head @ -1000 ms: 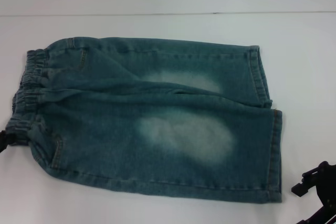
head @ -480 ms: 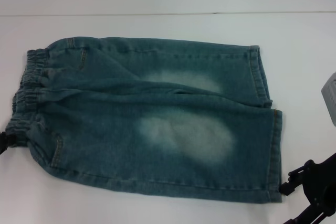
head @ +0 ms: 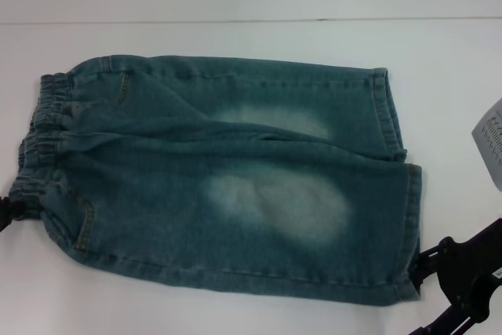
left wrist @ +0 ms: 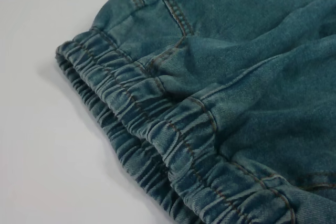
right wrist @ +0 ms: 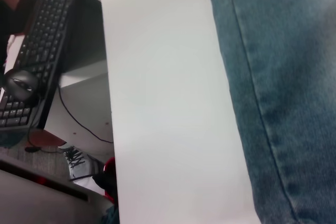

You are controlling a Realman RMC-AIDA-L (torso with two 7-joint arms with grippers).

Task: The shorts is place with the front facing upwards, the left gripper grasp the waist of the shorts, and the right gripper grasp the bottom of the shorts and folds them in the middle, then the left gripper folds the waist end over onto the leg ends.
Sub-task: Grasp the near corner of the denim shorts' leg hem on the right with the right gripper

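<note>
I see my right gripper [head: 427, 266] low at the near right, its dark frame reaching in to the hem corner of the shorts [head: 227, 174]; whether its jaws are wide or narrow I cannot tell. My left gripper [head: 6, 213] shows only as a dark edge touching the waistband [head: 39, 143], jaws hidden. One pair of shorts lies flat on the white desk [head: 235, 37], waist left, two legs right. Only the right wrist view shows a keyboard [right wrist: 39, 51] and mouse [right wrist: 21, 81] beyond the desk edge.
</note>
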